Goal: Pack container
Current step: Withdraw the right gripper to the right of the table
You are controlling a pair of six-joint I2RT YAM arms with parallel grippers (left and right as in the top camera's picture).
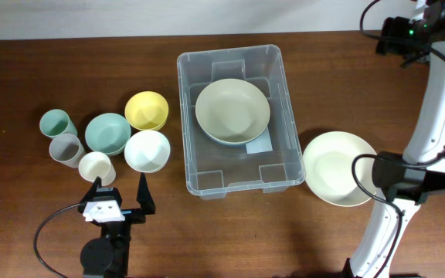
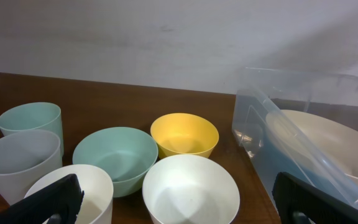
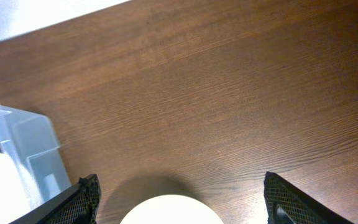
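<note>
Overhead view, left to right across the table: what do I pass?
Teal cup → teal bowl → yellow bowl → clear container → cream bowl.

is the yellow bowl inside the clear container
No, the yellow bowl sits outside, to the left of the container, which holds only a pale green bowl.
</note>
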